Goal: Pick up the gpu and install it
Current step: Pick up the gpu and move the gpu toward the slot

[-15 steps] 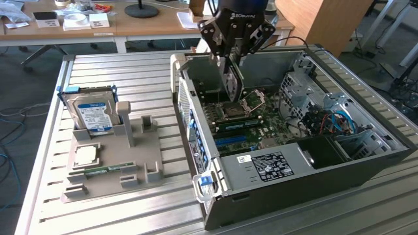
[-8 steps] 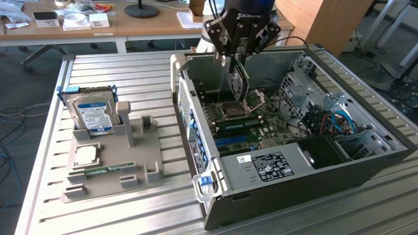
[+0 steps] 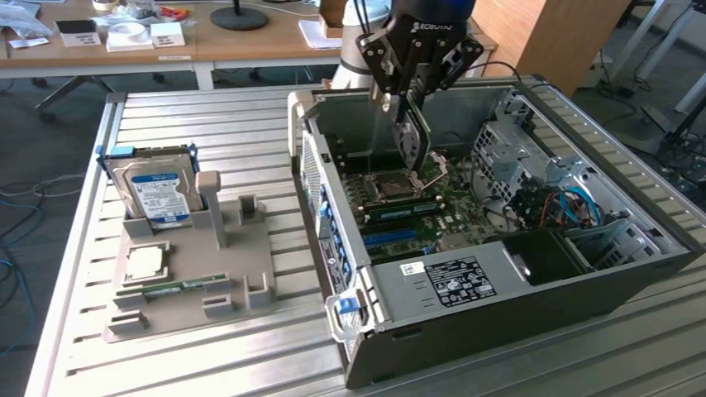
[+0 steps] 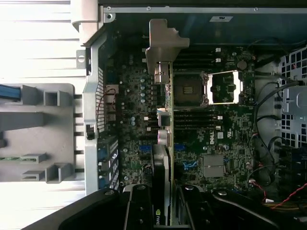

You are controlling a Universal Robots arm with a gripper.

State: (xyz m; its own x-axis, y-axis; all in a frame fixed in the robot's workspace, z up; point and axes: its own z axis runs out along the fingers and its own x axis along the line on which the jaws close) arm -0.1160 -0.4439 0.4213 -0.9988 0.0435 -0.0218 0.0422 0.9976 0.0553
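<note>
My gripper hangs over the open computer case and is shut on the gpu. The gpu is a thin dark card held on edge, its lower end just above the motherboard near the CPU socket. In the wrist view the gpu runs edge-on between my gripper fingers, its silver end bracket toward the case's rear wall. Under it lie the motherboard slots. Whether the card touches the board I cannot tell.
Outside the case, toward the exterior view's left, a grey parts holder carries a silver hard drive with a blue label, a processor chip and a green memory stick. Cables and a drive cage crowd the case's other side.
</note>
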